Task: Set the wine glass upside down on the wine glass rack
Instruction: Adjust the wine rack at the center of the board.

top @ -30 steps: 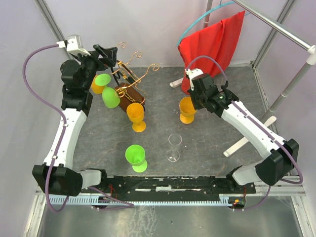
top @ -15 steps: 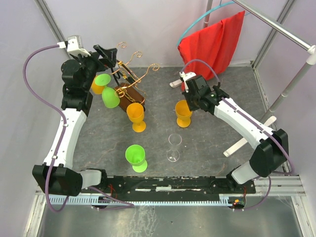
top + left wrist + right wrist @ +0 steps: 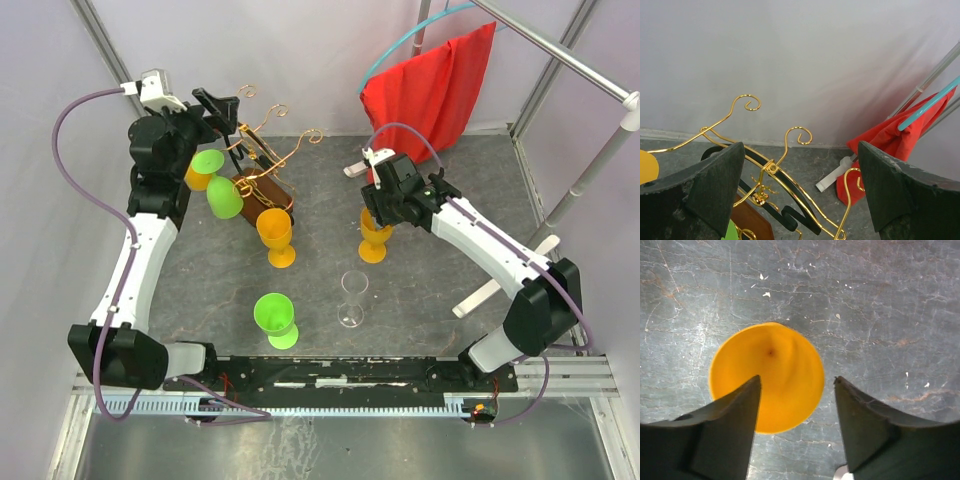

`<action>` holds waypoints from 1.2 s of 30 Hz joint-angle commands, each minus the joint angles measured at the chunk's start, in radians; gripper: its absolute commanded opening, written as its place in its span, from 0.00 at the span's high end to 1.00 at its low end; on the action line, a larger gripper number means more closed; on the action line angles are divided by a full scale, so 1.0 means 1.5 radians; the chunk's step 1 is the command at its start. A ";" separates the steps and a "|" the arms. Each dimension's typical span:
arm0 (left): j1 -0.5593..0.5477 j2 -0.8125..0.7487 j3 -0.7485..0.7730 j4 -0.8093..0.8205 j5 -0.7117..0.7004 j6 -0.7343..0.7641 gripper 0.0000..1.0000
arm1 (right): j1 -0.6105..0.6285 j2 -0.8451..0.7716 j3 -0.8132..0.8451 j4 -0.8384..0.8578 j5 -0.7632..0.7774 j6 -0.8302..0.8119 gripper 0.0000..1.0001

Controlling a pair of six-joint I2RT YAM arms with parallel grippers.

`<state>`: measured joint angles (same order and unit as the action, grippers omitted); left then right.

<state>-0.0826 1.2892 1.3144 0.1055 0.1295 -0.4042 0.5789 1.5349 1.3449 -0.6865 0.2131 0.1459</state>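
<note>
An orange wine glass (image 3: 374, 242) stands upright on the grey table, right of centre. My right gripper (image 3: 386, 206) hovers over it, open. From the right wrist I look down into its bowl (image 3: 771, 374); my right gripper (image 3: 797, 382) has one finger over the rim and the other off to the side. The wine glass rack (image 3: 266, 158), copper wire on a brown base, stands at the back left. A green glass (image 3: 224, 198) and an orange one (image 3: 196, 176) hang on it. My left gripper (image 3: 226, 108) is open above the rack's wire arms (image 3: 771, 167).
Three more glasses stand upright on the table: orange (image 3: 276, 236), green (image 3: 274, 318) and clear (image 3: 351, 296). A red cloth (image 3: 432, 88) hangs at the back right on a pole frame. A white stand leg (image 3: 492, 286) lies along the right side.
My right gripper carried the orange glass slightly left and down, then opened and let it go on the table. The left arm has barely shifted.
</note>
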 commanded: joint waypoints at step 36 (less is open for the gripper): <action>-0.002 -0.113 0.062 -0.139 -0.136 0.083 0.01 | 0.066 0.164 0.358 0.305 -0.280 -0.205 0.03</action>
<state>-0.0830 1.1545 1.3941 -0.0994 -0.0517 -0.3279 0.6617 1.7935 1.9034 -0.4362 -0.1406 -0.0917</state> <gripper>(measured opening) 0.992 0.966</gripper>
